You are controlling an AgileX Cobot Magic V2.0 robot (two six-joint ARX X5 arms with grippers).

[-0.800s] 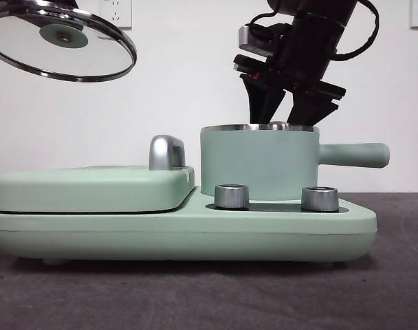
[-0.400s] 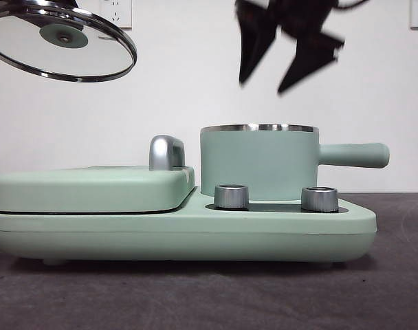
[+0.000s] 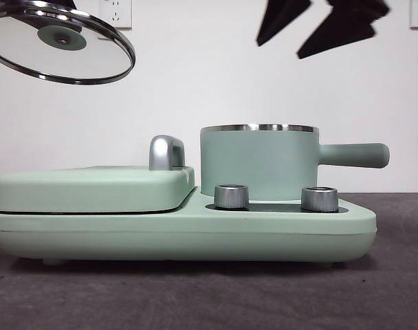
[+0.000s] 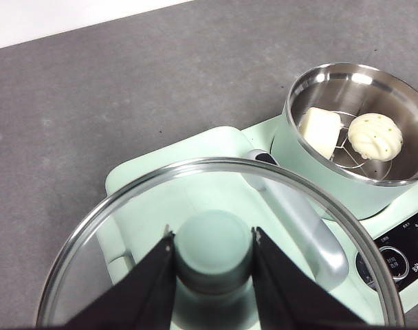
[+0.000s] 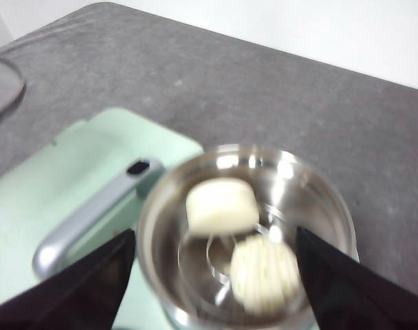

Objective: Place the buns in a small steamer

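Inside the small steamer both buns now lie, and the right gripper has lifted clear, jaws apart and empty; the left gripper clamps the lid off to one side, likely next to go on

Flat griddle cover with chrome handle, two knobs, wall socket

Low front view; wrist views share steamer.

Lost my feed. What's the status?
Left end effector shut on glass lid, held high. Right end effector open above small steamer. Both buns inside. Nothing blocking.
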